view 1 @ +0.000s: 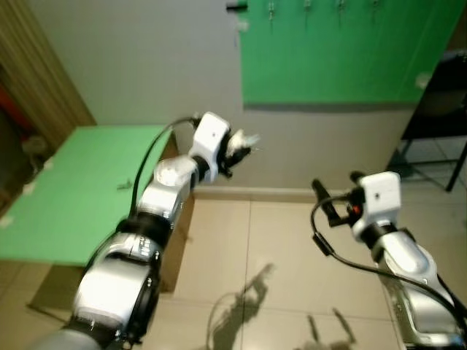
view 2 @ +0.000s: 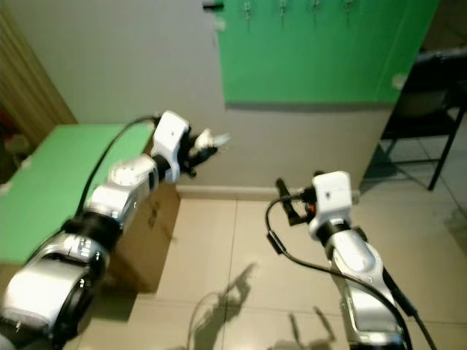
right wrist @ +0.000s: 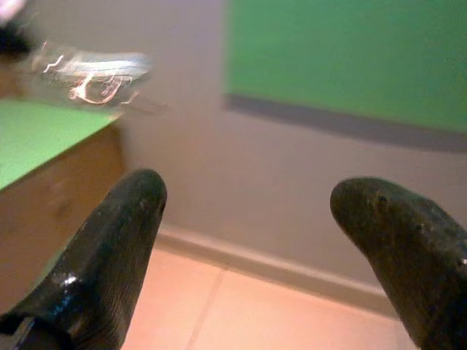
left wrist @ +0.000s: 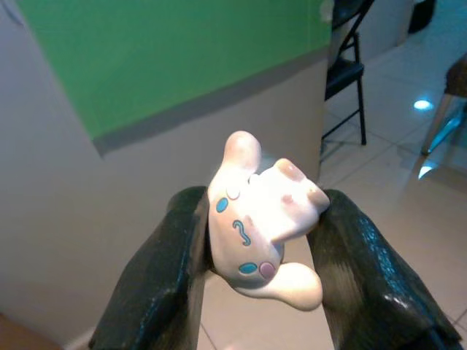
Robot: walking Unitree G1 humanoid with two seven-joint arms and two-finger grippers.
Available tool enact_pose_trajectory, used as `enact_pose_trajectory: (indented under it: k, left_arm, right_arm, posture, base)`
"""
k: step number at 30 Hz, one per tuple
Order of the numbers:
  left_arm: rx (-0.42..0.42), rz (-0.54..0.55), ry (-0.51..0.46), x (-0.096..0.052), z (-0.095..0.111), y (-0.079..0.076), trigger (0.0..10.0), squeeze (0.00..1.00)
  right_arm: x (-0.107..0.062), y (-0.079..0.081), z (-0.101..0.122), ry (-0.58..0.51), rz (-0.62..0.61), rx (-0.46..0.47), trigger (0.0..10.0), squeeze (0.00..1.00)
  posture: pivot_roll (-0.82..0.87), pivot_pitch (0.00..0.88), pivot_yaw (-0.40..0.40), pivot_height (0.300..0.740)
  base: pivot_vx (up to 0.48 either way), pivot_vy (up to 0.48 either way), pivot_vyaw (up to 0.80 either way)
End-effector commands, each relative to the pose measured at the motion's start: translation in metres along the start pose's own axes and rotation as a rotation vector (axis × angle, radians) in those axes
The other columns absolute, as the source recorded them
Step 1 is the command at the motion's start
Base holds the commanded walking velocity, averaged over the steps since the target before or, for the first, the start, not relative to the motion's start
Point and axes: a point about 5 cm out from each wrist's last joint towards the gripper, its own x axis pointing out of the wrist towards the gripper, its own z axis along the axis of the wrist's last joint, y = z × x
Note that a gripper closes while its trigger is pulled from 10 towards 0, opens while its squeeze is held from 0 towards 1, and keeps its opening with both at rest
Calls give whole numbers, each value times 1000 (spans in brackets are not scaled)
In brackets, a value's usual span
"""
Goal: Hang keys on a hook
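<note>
Left wrist view shows the left gripper (left wrist: 263, 240) with its two black fingers (left wrist: 164, 277) closed against the sides of a white cartoon-dog keychain charm (left wrist: 259, 219), which has blue oval eyes, a blue squiggle mouth and pink cheek dots; the charm sits pinched between the fingertips, tilted on its side, and no keys or ring can be made out behind it. From the head views, the left arm is raised and stretched forward over the corner of a green-topped table (view 1: 73, 189), the charm (view 1: 244, 142) held in the air in front of the grey wall, well below and to the left of a green wall panel (view 1: 343, 51). A row of small metal hooks (view 1: 306, 9) runs along the top of that panel, well apart from the charm. The right gripper (view 1: 336, 197) is held lower, over the tiled floor (view 1: 277, 248), and the right wrist view shows its fingers (right wrist: 109, 248) spread wide apart with nothing between them. A dark folding chair (view 1: 438, 102) stands at the right by the panel. No brand, label or readable writing shows on the charm or elsewhere.
</note>
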Motion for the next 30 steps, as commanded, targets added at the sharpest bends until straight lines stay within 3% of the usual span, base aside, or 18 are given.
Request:
enact_pose_trajectory:
  k: [1, 4, 7, 9, 15, 17, 30]
  left_arm:
    - [15, -23, 46, -5, -8, 6, 10000, 0]
    - [1, -186, 66, -5, -14, -5, 10000, 0]
    - [4, -295, 83, -5, -13, -9, 10000, 0]
    - [16, -338, 67, -2, 4, -3, 10000, 0]
    - [-3, -437, 37, -1, 23, -1, 10000, 0]
    - [13, -516, 39, -2, 32, -1, 10000, 0]
    - [81, -650, 38, -4, 64, 5, 10000, 0]
  right_arm:
    - [0, 15, -5, 32, 120, -16, 10000, 0]
    - [3, 28, -13, 82, 267, -66, 10000, 0]
    - [9, 28, -7, 79, 330, -68, 10000, 0]
    - [15, 24, 10, 55, 382, -48, 10000, 0]
    - [22, 20, 32, 18, 446, -55, 10000, 0]
    - [25, 21, 45, 8, 529, -70, 10000, 0]
    - [29, 16, 65, 45, 690, -84, 10000, 0]
  posture:
    - [-228, 0, 128, 740]
    - [-236, 0, 138, 740]
    - [-240, 0, 142, 740]
    - [-243, 0, 147, 740]
    - [-247, 0, 144, 740]
    - [-246, 0, 140, 740]
    - [-234, 0, 135, 740]
  base:
    - [0, 0, 0]
    - [0, 0, 0]
    - [0, 0, 0]
    - [0, 0, 0]
    - [0, 0, 0]
    - [0, 0, 0]
    - [0, 0, 0]
